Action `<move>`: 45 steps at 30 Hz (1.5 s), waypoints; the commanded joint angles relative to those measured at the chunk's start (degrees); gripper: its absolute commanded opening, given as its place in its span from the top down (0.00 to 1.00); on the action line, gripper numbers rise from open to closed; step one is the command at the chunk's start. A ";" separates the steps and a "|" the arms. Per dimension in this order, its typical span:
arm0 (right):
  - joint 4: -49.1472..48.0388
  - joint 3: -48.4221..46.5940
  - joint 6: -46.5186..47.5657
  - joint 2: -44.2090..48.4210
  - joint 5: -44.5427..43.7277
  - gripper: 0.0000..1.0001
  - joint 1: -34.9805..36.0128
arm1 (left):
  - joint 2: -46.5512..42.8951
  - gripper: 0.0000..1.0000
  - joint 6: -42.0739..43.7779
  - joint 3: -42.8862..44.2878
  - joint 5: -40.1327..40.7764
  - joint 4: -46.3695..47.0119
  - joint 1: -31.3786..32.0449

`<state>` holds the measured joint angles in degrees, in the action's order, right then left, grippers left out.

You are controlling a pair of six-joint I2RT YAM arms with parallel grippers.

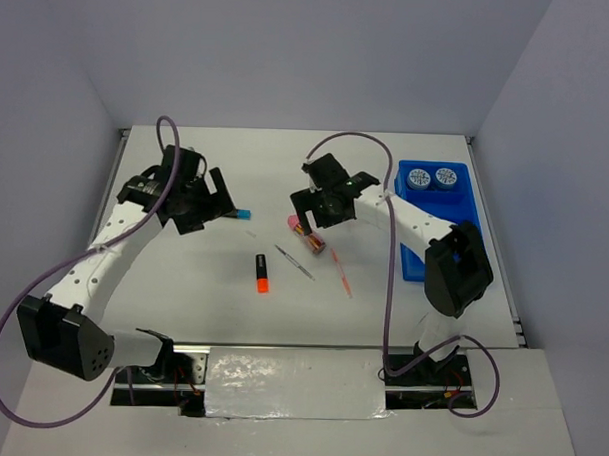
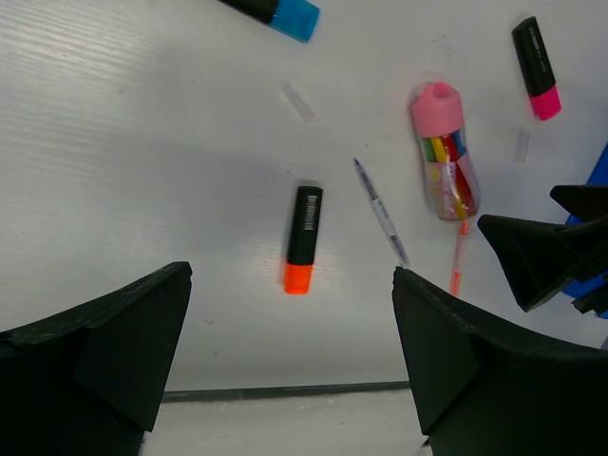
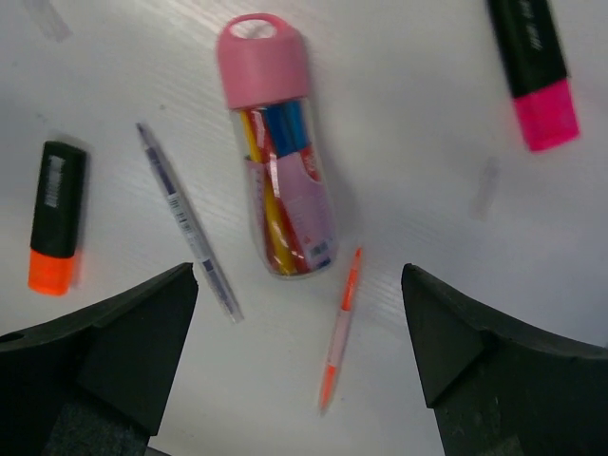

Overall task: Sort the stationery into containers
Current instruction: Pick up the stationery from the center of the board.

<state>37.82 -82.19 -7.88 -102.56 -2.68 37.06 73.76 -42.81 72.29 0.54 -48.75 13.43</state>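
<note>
Both arm bases sit at the near edge of the white table (image 1: 202, 284). Just beyond them, mid-table, an orange-ended marker (image 1: 262, 273) lies alone. A thin grey pen (image 1: 294, 262) lies at a slant to its right, and a thin pink pen (image 1: 341, 270) lies further right again. None of the three touch. Past the pens, a pink-capped case (image 1: 306, 234) of coloured pens lies on its side.

Over the case hangs the right gripper (image 3: 299, 274), jaws spread wide and holding nothing. A pink-ended marker (image 3: 532, 66) lies just beyond it. The left gripper (image 2: 290, 275) is off to the left above bare table, also spread wide and empty, with a blue-ended marker (image 1: 242, 214) close beside it.

At the far right stands the blue tray (image 1: 450, 205). Two round patterned discs (image 1: 418, 177) (image 1: 446, 177) sit side by side in its farthest compartments.
</note>
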 commanded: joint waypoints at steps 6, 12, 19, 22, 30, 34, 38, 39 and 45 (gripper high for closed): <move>4.79 3.61 -19.88 24.22 -12.08 0.02 -9.28 | 12.72 0.01 -23.01 7.07 11.41 4.18 18.27; 8.93 6.86 -20.69 35.13 -12.01 0.00 -12.27 | 30.19 0.01 -30.75 23.22 18.44 -1.07 27.25; 8.85 13.54 -20.16 44.20 -4.10 0.00 -12.45 | 50.51 0.08 -36.55 41.08 20.03 -14.53 29.81; 8.32 15.57 -19.19 46.40 -2.34 0.00 -12.45 | 53.06 0.12 -36.21 40.65 18.46 -11.72 29.99; 8.14 16.63 -16.82 48.42 4.52 0.00 -12.36 | 60.45 0.12 -33.66 42.32 13.79 -6.28 30.16; 7.35 17.42 -15.94 49.39 5.49 0.00 -12.45 | 60.72 0.24 -33.04 41.18 14.23 -4.25 30.07; 6.31 17.85 -15.50 49.21 6.10 0.00 -12.54 | 59.93 0.68 -30.07 41.78 14.76 -3.10 29.64; 5.60 18.03 -15.33 49.21 6.80 0.00 -12.62 | 59.06 0.80 -27.01 44.75 16.06 -3.54 29.64; 1.02 13.83 -18.48 50.71 12.97 0.00 -21.24 | 39.58 1.00 -0.96 35.82 13.49 6.51 30.25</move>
<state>43.88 -64.62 -24.86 -53.58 7.60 18.15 129.23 -61.54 115.37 16.38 -51.05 43.44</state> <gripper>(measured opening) 0.997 0.631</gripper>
